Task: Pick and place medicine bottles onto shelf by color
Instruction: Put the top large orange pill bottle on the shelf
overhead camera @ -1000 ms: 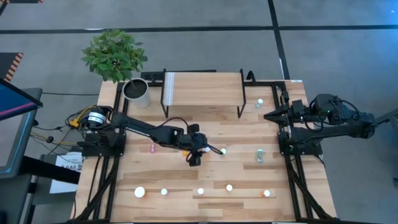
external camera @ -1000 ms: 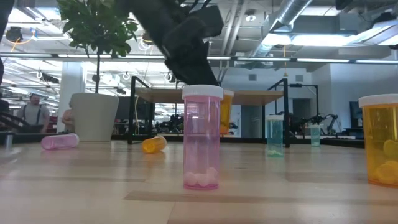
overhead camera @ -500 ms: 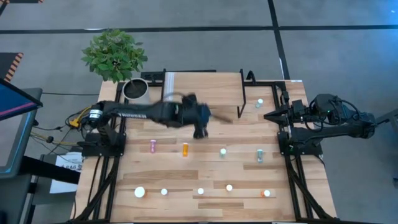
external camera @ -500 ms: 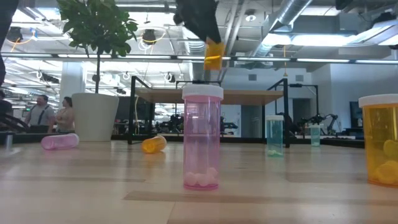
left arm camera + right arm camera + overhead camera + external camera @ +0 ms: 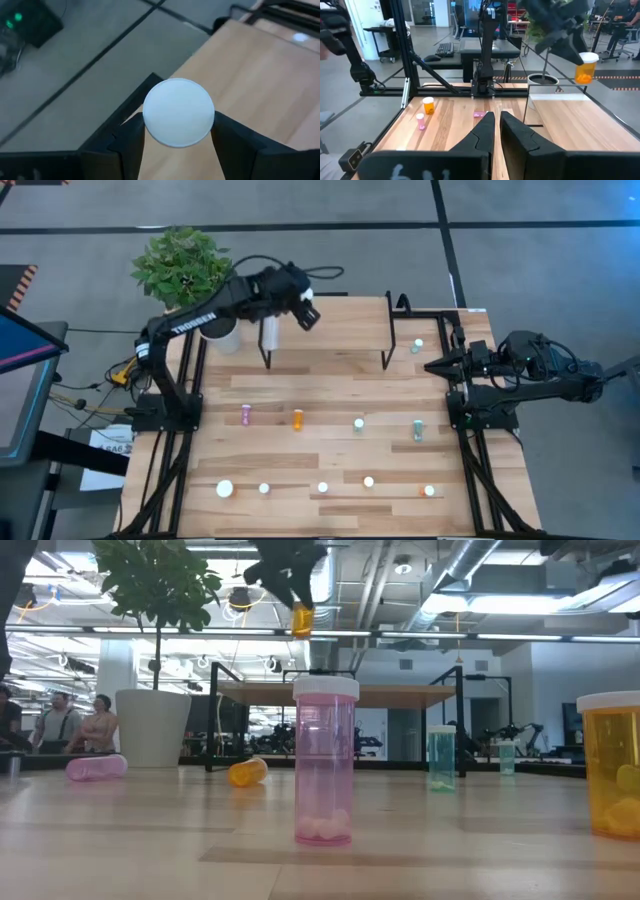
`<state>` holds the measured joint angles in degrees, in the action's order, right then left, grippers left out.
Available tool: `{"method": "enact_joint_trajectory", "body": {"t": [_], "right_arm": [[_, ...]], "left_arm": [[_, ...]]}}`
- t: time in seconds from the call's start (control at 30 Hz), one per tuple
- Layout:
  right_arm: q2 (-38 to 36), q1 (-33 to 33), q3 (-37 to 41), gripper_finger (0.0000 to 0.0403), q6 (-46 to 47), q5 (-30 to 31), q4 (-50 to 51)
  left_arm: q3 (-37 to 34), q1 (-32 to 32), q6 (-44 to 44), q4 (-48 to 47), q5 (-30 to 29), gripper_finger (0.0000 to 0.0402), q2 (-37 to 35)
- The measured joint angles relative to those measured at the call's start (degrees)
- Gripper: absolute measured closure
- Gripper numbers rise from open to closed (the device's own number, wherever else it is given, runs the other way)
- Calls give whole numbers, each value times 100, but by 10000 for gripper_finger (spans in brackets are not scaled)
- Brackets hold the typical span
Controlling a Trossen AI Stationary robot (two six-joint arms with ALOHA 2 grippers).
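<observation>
Carrying an orange bottle (image 5: pixel 585 66) in the left gripper (image 5: pixel 177 137) above the shelf (image 5: pixel 330 330) far-left edge; risks dropping past edge if released early; right gripper (image 5: pixel 496 131) closed, empty.

Orange white-capped bottle (image 5: pixel 302 619) hangs above the shelf (image 5: pixel 330 315).

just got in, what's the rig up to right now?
The left tool is shut on a small orange pill bottle with a white cap, held in the air above the wood-topped shelf on black legs. The right tool waits shut at the table's right edge. Other bottles remain on the wooden table.
</observation>
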<state>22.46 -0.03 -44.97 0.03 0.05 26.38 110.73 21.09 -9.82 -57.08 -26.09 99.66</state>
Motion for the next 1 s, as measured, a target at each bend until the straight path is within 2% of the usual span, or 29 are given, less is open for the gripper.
{"method": "enact_joint_trajectory", "body": {"t": [0.2,0.43,0.6,0.83,1.0], "right_arm": [[0,2,0,347,0,-1,0],[0,1,0,347,0,0,-1],[0,-1,0,347,-1,-1,3],[0,1,0,347,-2,0,1],[0,-1,0,347,-2,0,0]], "left_arm": [[-792,169,7,538,3,213,-119],[-2250,292,-6,2024,136,212,-904],[-3025,732,-181,2486,318,212,-1453],[-3155,1560,-714,2362,1757,212,-1533],[-3156,1694,-786,2363,1908,212,-1521]]}}
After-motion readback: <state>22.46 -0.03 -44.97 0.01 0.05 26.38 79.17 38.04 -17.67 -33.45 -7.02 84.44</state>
